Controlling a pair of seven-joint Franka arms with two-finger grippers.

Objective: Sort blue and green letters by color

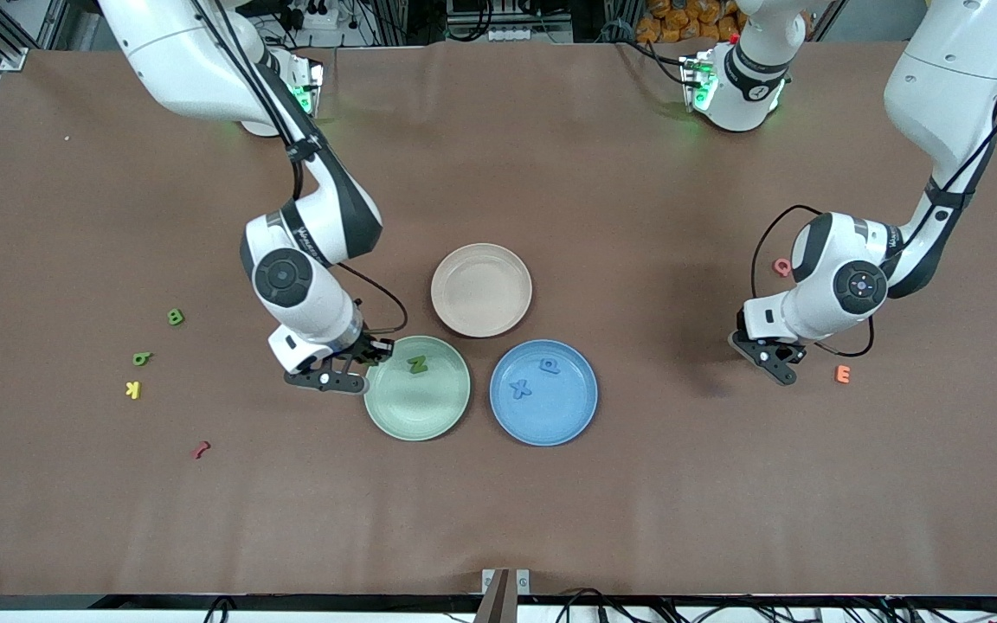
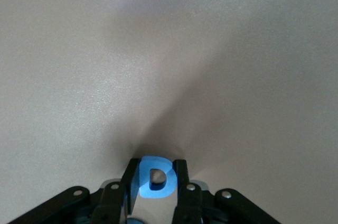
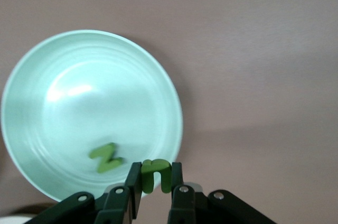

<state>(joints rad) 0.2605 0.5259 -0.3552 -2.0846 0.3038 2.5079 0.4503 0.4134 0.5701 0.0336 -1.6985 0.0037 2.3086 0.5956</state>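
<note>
Down at the table toward the left arm's end, my left gripper [image 1: 774, 355] [image 2: 156, 167] is shut on a blue D [image 2: 156, 179], one finger pressing each side. My right gripper [image 1: 375, 353] [image 3: 155, 168] hangs over the edge of the green plate [image 1: 395, 424] [image 3: 90, 92], shut on a small green letter [image 3: 156, 175]. A green N [image 1: 417, 364] [image 3: 107, 158] lies in that plate. The blue plate [image 1: 550, 433] beside it holds a blue X [image 1: 520, 389] and a blue P [image 1: 549, 366]. A green B [image 1: 175, 317] and a smaller green letter [image 1: 142, 357] lie toward the right arm's end.
A beige plate [image 1: 481, 289] sits farther from the front camera than the two coloured plates. A yellow Y [image 1: 133, 389] and a dark red piece [image 1: 201, 449] lie near the loose green letters. A pink Q [image 1: 781, 266] and an orange E [image 1: 843, 374] lie by the left gripper.
</note>
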